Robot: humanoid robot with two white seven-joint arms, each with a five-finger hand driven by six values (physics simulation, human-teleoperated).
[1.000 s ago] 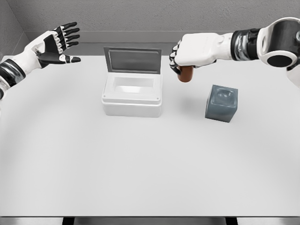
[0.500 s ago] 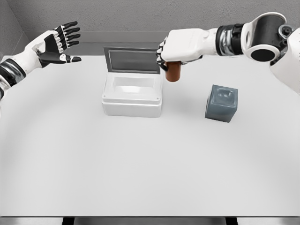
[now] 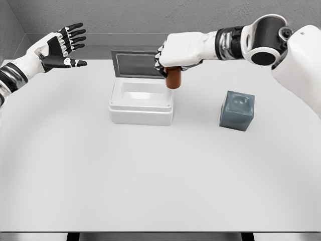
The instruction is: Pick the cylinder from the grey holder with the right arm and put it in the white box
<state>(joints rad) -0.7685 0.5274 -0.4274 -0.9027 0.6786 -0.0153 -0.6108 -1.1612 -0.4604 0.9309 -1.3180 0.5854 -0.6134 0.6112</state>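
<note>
Grey walls back my white surface (image 3: 150, 181), where the box (image 3: 142, 103) sits with its lid raised at the rear and the grey holder (image 3: 237, 110) stands well apart to its right. My right robot hand (image 3: 173, 55) grips the brown cylinder (image 3: 173, 79) upright above the box's right rim. My left robot hand (image 3: 60, 47) hovers far left, fingers spread.

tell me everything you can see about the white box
The white box is a rectangular, smooth, plastic-looking container with rounded corners and a thick rim around a shallow white well that holds nothing. Its hinged lid stands open and upright at the back, showing a grey inner panel. It sits flat on the table, left of the grey holder. Nothing touches it; the right hand holds the cylinder over its right rear corner.
</note>
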